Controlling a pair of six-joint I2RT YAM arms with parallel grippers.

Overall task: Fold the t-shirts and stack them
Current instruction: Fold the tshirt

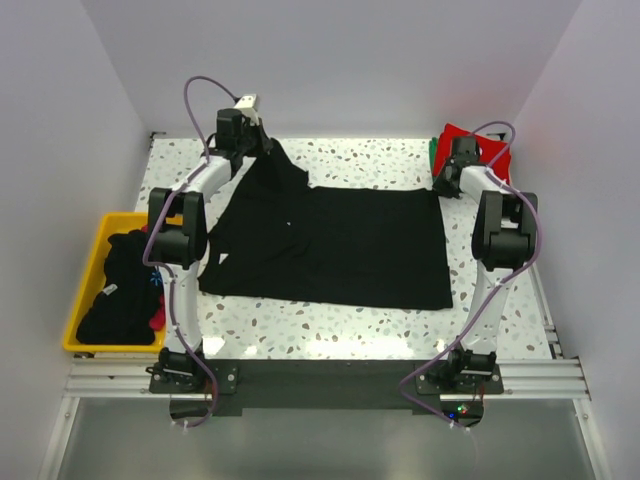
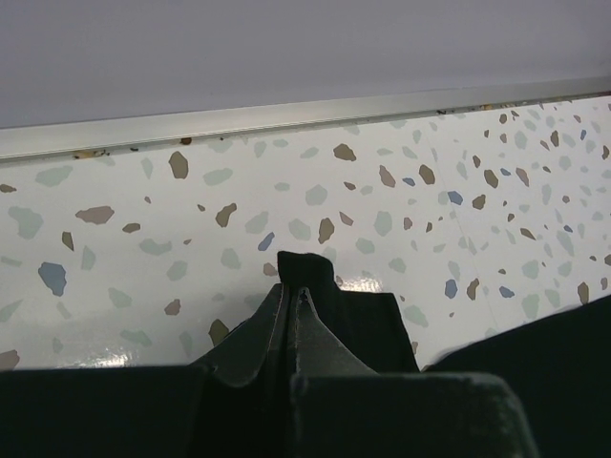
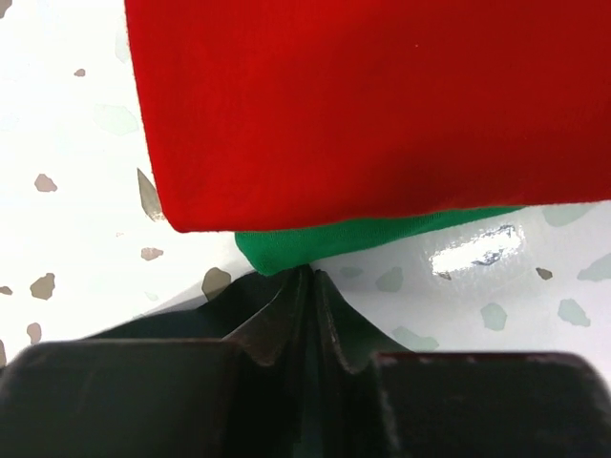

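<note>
- The black t-shirt (image 1: 340,245) lies spread across the middle of the desk (image 1: 340,325), mostly flat, hem toward 3 o'clock.
- Its corner at 11 o'clock is drawn up off the surface into a peak, and the cloth slopes down from there to the flat part.
- The left tool (image 1: 262,143) is clenched on that raised corner. In the left wrist view a fold of black cloth sticks out past its closed tips.
- The right tool (image 1: 442,186) sits at the shirt's 1 o'clock corner. Its fingers are pressed together with dark cloth at the tips, so it appears to be grasping the black t-shirt there.
- Just beyond the right tool, at 1 o'clock on the desk, a folded red t-shirt (image 3: 382,105) lies on a green t-shirt (image 3: 286,250) whose edge peeks out underneath.
- A yellow bin (image 1: 88,270) stands off the desk's 9 o'clock edge, holding a heap of dark clothes (image 1: 125,285).
</note>
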